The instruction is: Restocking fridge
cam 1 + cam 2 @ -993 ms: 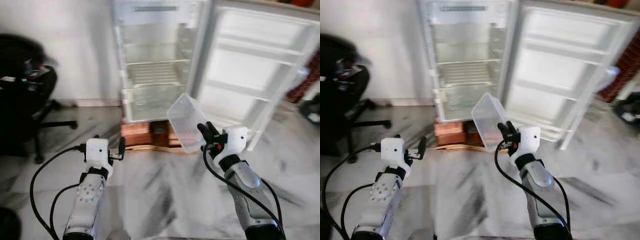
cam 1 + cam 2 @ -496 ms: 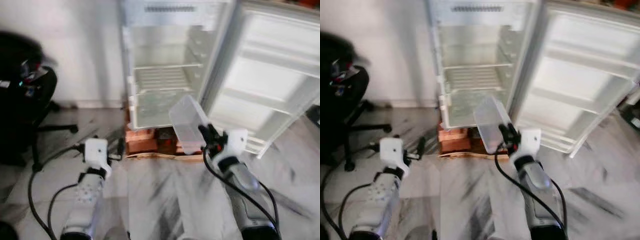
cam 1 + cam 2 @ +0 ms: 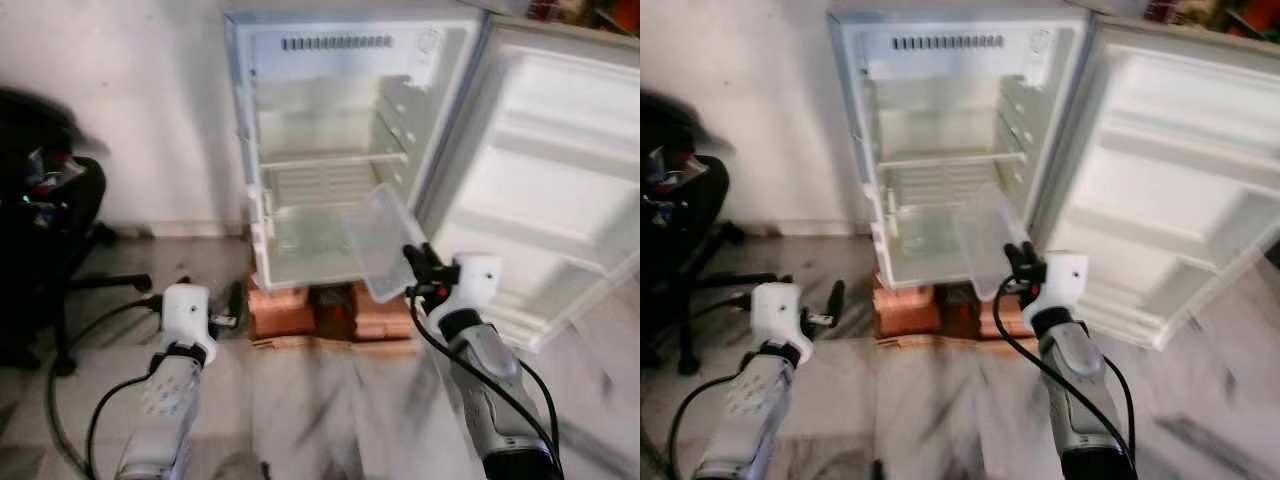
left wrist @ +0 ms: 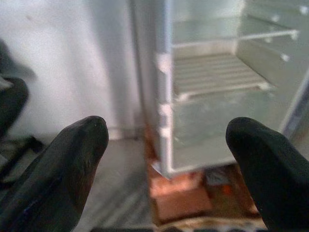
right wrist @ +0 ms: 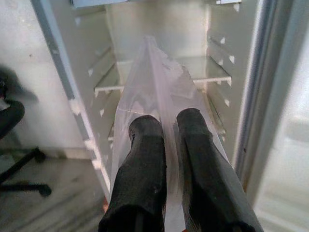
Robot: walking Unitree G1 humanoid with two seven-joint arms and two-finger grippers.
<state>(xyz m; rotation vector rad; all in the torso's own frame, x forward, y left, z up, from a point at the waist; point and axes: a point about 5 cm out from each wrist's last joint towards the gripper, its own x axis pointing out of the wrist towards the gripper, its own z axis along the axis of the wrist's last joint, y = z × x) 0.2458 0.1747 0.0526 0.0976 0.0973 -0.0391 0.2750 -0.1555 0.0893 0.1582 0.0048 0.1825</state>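
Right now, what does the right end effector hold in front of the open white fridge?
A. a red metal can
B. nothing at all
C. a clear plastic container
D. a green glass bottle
C: the right end effector has its two black fingers pinched on the wall of a clear plastic container, raised before the open white fridge, whose shelves look bare.

The fridge (image 3: 330, 150) is sitting straight ahead against the wall, propped on bricks (image 3: 300, 300), with its door (image 3: 560, 190) hanging open to the right and an office chair (image 3: 45, 230) sitting off left.
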